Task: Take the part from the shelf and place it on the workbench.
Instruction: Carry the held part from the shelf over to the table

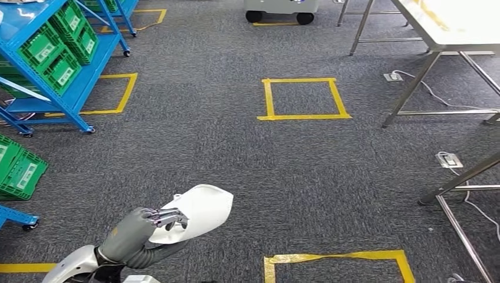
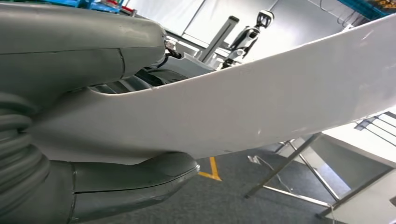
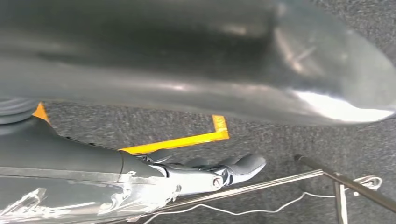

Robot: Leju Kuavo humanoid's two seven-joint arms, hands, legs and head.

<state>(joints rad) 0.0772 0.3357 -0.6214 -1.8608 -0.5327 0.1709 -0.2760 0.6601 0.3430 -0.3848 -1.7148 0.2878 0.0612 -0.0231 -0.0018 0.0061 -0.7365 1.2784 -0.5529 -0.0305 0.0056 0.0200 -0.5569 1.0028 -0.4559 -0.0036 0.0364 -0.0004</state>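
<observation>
Left hand carrying part, workbench not reached yet.
Fingers (image 1: 168, 217) of the left hand (image 1: 138, 231) pinch the white part (image 1: 200, 212) at its near edge; its long axis runs away from the fingers, forward and right. The surface (image 1: 454, 23) lies well beyond the fingers, far right, nearer the right arm's side. Right hand (image 3: 196, 175) hangs over the floor (image 1: 236, 147), fingers roughly straight, holding nothing.
</observation>
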